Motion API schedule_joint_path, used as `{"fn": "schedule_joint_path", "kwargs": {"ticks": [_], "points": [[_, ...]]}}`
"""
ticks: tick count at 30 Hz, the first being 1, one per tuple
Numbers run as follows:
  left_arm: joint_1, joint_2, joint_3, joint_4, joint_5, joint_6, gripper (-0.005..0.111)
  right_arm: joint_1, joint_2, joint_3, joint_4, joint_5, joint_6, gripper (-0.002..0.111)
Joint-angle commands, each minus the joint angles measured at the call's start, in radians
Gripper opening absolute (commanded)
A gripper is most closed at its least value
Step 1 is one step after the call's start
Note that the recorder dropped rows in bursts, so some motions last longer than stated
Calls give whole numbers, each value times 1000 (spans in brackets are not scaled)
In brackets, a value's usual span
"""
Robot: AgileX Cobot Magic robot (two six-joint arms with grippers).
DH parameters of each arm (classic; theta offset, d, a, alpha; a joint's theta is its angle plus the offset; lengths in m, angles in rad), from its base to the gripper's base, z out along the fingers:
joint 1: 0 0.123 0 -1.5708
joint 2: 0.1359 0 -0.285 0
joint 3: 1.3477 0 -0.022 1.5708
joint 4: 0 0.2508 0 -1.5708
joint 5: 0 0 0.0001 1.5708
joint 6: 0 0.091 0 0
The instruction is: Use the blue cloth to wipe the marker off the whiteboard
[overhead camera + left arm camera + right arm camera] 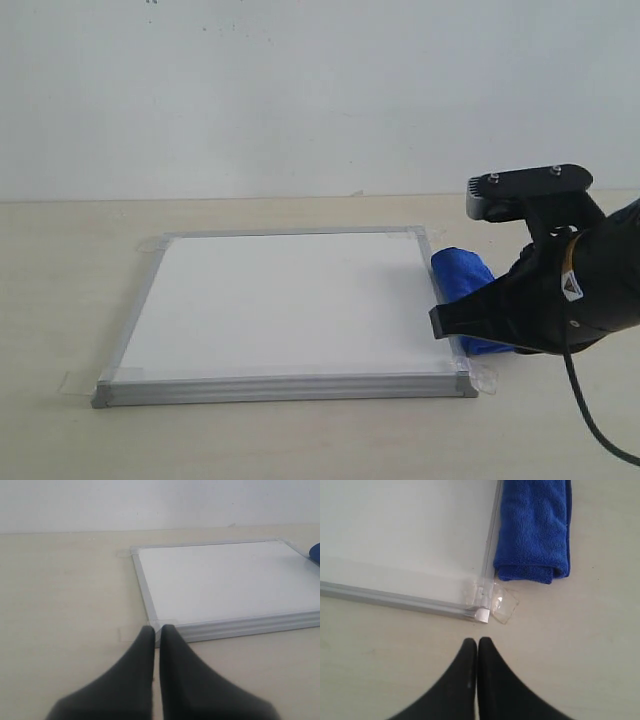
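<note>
The whiteboard (pixel 285 300) lies flat on the table with a silver-grey frame and tape tabs at its corners. Its white face shows no red marker line in any view. The blue cloth (pixel 465 280) lies folded on the table against the board's right edge, partly hidden by my right arm. In the right wrist view the cloth (pixel 534 527) is beside the board (pixel 400 530), and my right gripper (pixel 477 642) is shut and empty over bare table, short of the board's taped corner. My left gripper (pixel 157 629) is shut and empty just before the board (pixel 225 580) at its near left corner.
The tan table (pixel 60 280) extends around the board to a plain white wall (pixel 300 90) behind. Clear tape tabs (pixel 501 602) stick out at the board's corners. My right arm's black body (pixel 560 290) hangs over the table right of the board.
</note>
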Motion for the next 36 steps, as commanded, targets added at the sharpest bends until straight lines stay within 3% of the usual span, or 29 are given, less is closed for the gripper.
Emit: {"fn": "schedule_joint_path", "kwargs": {"ticks": [1,10,16,20,25,32,36], "points": [[0,-2,-2,-10,-6,1,4,1,-11,4,-1,-6,3,0],[0,-2,-2,-10,-6,1,4,-1,-45,4,-11,-11,10,0],[0,-2,-2,-10,-6,1,4,-1,-270,6,-7,-60,71,0],[0,-2,-2,-10,-6,1,4,-7,-487,65,-64,-197,58,0],[0,-2,-2,-10,-6,1,4,-120,-736,229,-169,-384,48,0],[0,-2,-2,-10,-6,1,4,-361,-1076,458,-169,-374,40,0],[0,-2,-2,-10,-6,1,4,-430,-1264,582,-169,-374,0,0]]}}
